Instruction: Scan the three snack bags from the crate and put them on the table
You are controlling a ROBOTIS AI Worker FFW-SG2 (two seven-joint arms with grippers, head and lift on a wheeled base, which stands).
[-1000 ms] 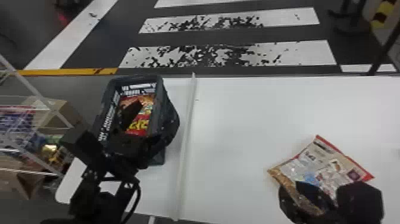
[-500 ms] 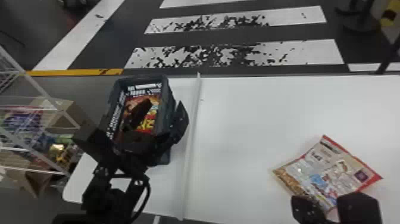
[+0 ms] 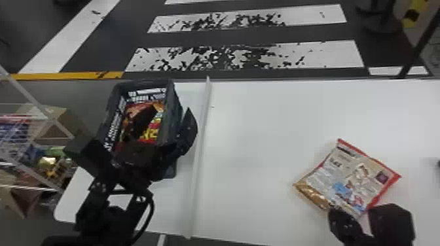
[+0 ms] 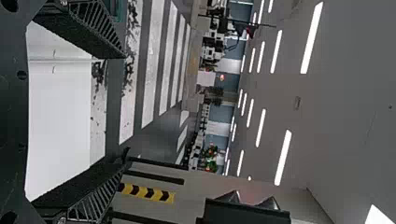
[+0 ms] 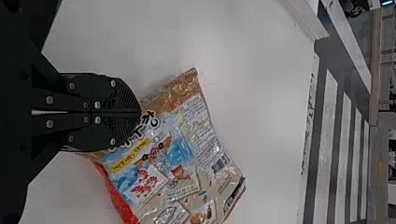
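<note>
Looks like gripping the edge of a snack bag (image 3: 350, 180), flat on the table (image 3: 262, 163) under and just beyond the right gripper (image 5: 140, 112), closed narrow. Next: stand the bag upright on the table, and keep the wide-spread left gripper (image 3: 172, 111) hovering by the crate (image 3: 173, 101).

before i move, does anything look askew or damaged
The floor stripes beyond the table look patchy, perhaps worn. The bag by the right gripper is slanted, but I see no tear or spill.
</note>
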